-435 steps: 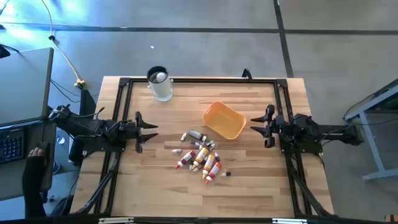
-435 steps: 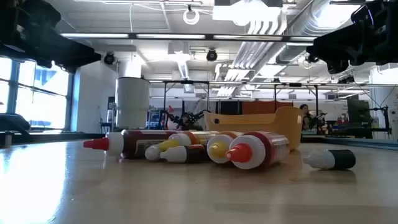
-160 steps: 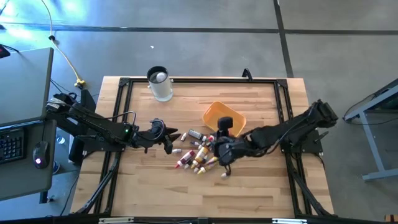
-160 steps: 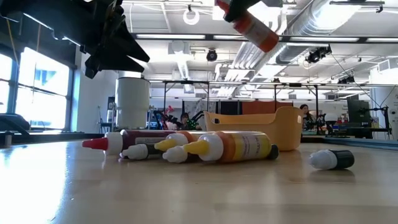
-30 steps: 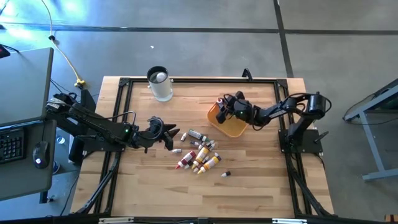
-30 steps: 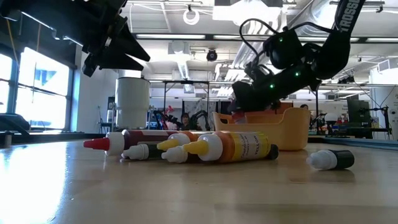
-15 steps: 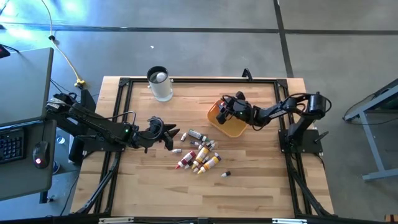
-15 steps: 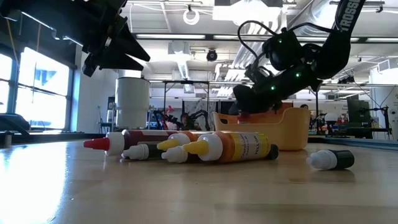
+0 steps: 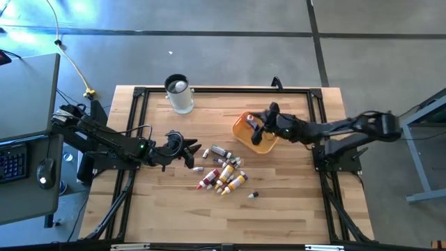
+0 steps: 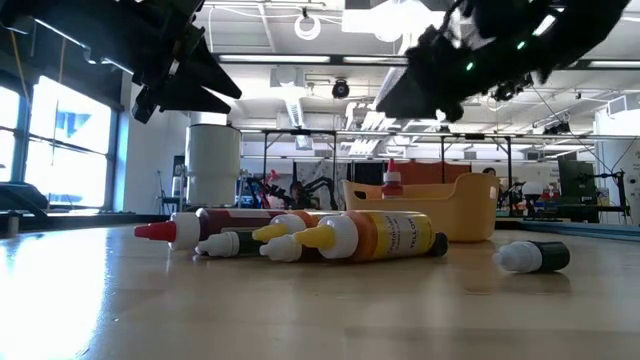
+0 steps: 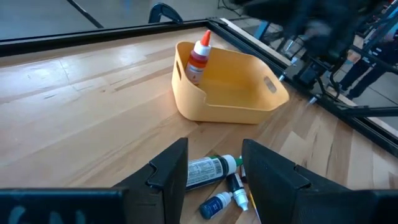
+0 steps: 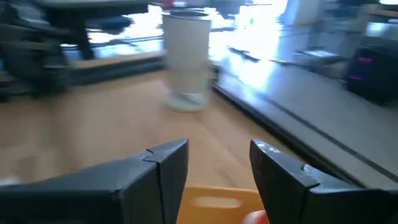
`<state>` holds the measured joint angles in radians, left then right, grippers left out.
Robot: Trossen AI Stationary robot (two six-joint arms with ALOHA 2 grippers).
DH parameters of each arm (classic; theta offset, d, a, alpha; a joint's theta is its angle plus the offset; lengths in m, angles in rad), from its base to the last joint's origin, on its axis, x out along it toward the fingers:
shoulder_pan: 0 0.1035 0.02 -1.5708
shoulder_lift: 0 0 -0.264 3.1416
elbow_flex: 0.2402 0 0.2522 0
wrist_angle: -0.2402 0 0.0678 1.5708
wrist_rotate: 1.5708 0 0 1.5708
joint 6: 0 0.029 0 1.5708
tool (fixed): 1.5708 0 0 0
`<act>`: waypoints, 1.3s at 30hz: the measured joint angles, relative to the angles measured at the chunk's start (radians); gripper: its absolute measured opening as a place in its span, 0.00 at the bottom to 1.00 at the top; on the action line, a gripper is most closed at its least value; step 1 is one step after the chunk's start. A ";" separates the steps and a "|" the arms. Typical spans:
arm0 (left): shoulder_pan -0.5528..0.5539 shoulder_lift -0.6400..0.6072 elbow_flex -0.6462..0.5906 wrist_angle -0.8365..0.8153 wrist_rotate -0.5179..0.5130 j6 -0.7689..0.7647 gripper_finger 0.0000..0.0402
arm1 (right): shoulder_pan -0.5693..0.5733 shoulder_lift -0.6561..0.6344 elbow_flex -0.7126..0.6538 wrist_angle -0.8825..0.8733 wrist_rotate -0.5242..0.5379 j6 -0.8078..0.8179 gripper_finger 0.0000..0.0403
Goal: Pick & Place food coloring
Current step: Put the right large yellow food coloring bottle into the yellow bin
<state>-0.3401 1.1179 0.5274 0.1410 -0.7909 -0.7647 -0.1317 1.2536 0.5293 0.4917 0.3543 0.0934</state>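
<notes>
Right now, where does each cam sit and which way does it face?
High: overhead, straight down; both arms, orange-yellow plastic tray.
Low: table height, level across; bottle pile, arms above.
Left wrist: over open left gripper, towards tray.
Right wrist: over open right gripper, towards tall white cup.
Shared: red-capped bottle upright in tray, left wrist and low.

You have a pale wooden table [image 9: 279, 202], planked, smooth with a soft sheen. The tray [image 11: 249, 106] is matt orange-yellow plastic. Ahead of the left gripper [image 11: 214, 180], the food coloring [image 9: 223, 174] bottles look like glossy plastic with paper labels. Both grippers' fingers [image 12: 280, 168] are matt dark plastic. The cup [image 9: 180, 94] is opaque white.
</notes>
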 joint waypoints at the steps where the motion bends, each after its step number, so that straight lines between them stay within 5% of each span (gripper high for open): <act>1: 0.000 0.000 0.000 0.002 0.000 0.000 0.38 | 0.027 -0.033 0.000 -0.032 -0.033 0.010 0.41; 7: 0.000 0.000 0.001 0.025 -0.001 0.000 0.38 | 0.231 -0.095 0.000 -0.022 -0.317 0.006 0.41; 16: 0.000 0.000 0.001 0.024 0.071 0.000 0.38 | 0.496 0.171 0.042 0.153 -0.333 -0.147 0.41; 24: -0.002 0.034 0.001 0.052 0.414 0.000 0.38 | 0.483 0.484 0.341 -0.249 -0.281 -0.182 0.41; 31: 0.000 0.107 0.007 0.091 0.380 0.000 0.38 | 0.470 0.638 0.601 -0.590 -0.283 -0.207 0.41; 39: 0.000 0.111 0.049 0.088 0.358 0.065 0.38 | 0.474 0.758 0.704 -0.674 -0.340 -0.256 0.41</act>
<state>-0.3401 1.2285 0.5761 0.2289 -0.4332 -0.7001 0.3424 2.0113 1.2331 -0.1824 0.0145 -0.1627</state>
